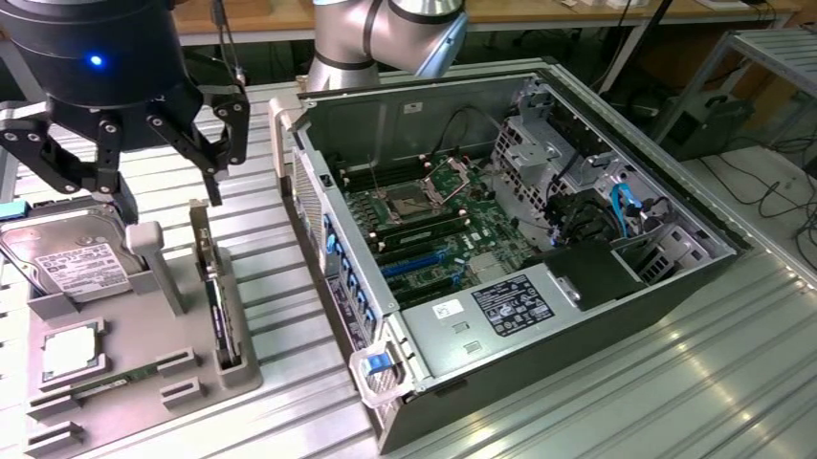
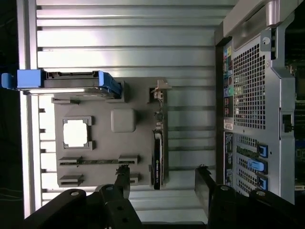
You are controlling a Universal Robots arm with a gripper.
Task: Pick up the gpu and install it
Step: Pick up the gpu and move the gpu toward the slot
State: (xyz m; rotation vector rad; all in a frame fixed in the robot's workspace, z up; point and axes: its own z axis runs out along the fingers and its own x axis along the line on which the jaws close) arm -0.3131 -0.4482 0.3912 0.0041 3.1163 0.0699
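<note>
A: Gripper [image 1: 166,199]?
B: Black metal with linked fingers and a blue light lit on its body. The fingers are spread wide and nothing is between them.
A: Where is the graphics card [image 1: 220,308]?
B: It is standing on edge in a slot of the tray [image 1: 166,382], down below the gripper and not touched. From the wrist it's a thin dark strip [image 2: 157,160] roughly in line with the gap between the fingertips, nearer one of them.
A: Tray material?
B: Matte grey plastic with moulded pockets and posts. Also under the gripper, off to one side of the card, there is a hard drive [image 1: 77,263]. It is a silver box with a white label and the print is too small to read. A blue rail runs along it in the wrist view.
A: Other parts?
B: There is a square silver processor [image 2: 76,132] in a pocket and a narrow green memory stick [image 2: 97,161].
A: Computer case [image 2: 248,86]?
B: It is on the card's far side from the drive. It is open grey sheet steel with a perforated rear panel and blue plastic tabs. A green motherboard [image 1: 422,220] sits inside. There is a black sticker with white print that is unreadable.
A: Table [image 1: 613,382]?
B: Ribbed aluminium slats, shiny.
</note>
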